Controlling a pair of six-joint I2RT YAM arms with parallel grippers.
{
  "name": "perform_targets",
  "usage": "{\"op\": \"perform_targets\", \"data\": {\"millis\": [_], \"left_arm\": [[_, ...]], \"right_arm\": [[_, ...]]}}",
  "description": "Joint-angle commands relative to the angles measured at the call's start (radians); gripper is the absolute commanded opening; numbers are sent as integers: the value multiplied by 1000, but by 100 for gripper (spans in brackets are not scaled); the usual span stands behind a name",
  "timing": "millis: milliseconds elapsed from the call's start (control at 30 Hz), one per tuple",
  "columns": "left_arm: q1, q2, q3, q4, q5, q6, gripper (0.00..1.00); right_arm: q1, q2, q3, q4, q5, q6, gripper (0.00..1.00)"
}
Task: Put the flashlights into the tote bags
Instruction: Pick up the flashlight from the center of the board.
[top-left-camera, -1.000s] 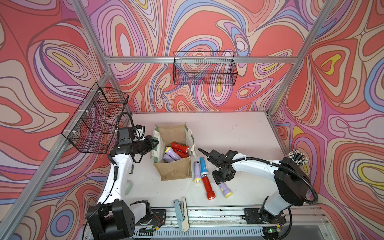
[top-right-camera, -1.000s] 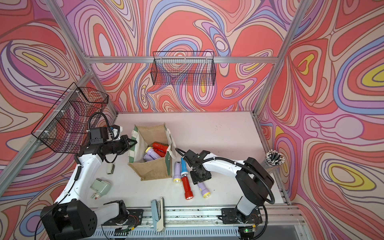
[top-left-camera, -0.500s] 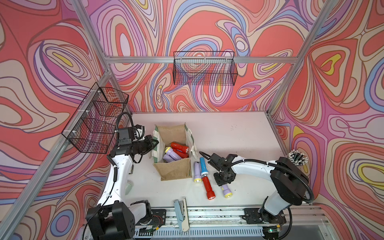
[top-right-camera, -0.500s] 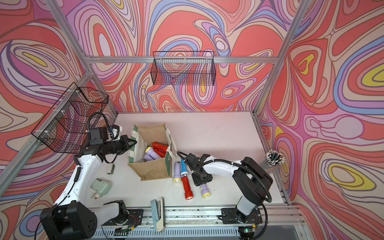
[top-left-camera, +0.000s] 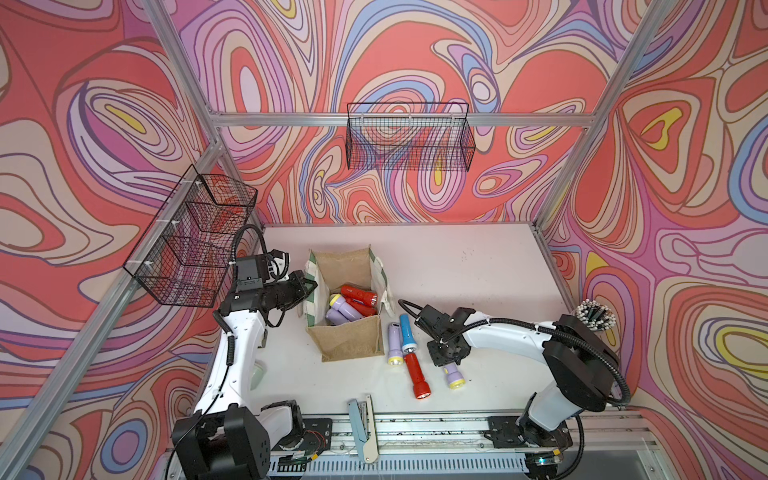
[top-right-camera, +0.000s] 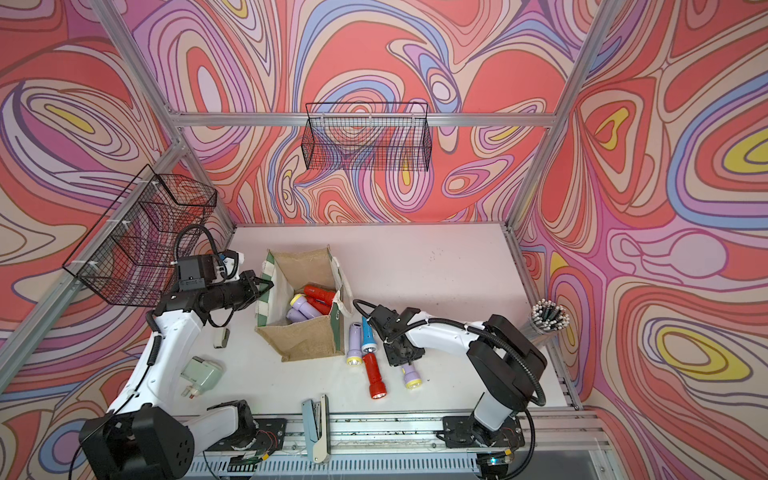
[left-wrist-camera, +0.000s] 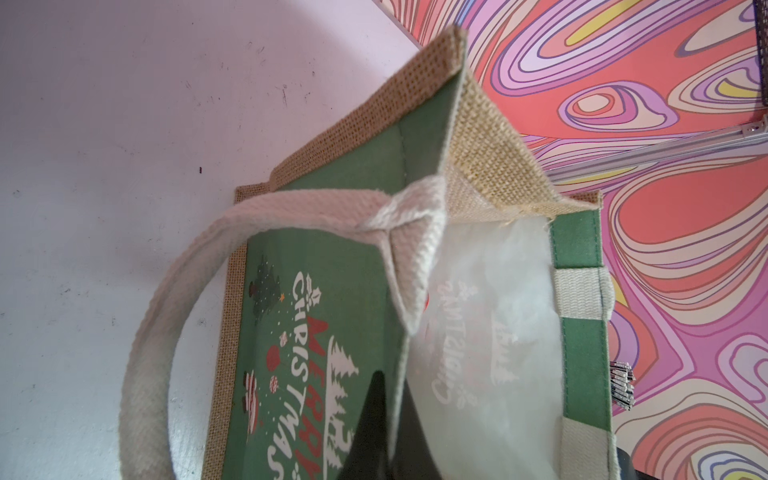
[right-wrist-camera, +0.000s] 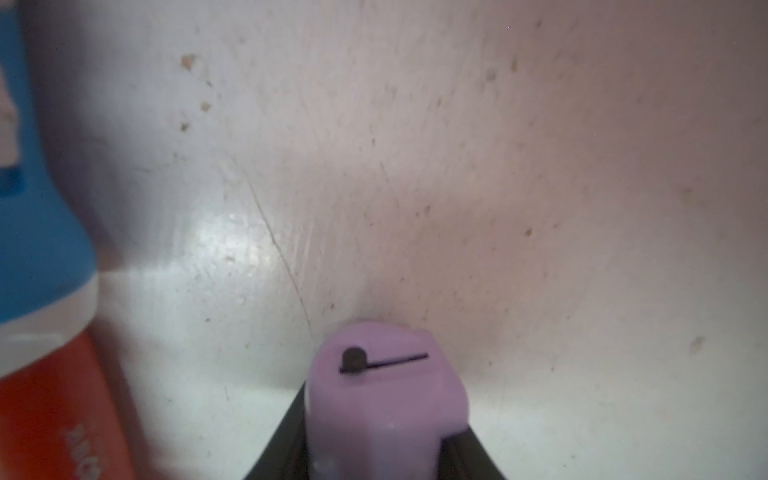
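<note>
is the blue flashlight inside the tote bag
No, the blue flashlight lies on the table outside the tote bag, to the side of it.

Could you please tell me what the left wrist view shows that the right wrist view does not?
Only the left wrist view: the bag with its green Merry Christmas print, a white handle, the patterned wall, and the left tool pinching the bag's side. Only the right wrist view: the right tool clasping a lilac torch, with a blue torch and a red torch nearby. Both: the white table.
</note>
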Motion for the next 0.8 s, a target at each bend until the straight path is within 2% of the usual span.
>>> {"op": "perform_targets", "data": {"millis": [0,200,400,600,767], "left_arm": [[-1,-21,-4,17,2,-4,0],[0,-15,14,18,8,-10,0],[1,-15,17,-4,-2,3,0],[1,-24,4,13,7,-5,0],[0,-22,5,18,16,-7,0]], "right_arm": [[3,-68,32,21,75,-7,27],[1,-122,80,30,147,-14,25],[-4,-194,125,84,136,-9,23],[-12,-198,320,46,141,-73,22],[-13,-172,496,34,97,-157,22]]}}
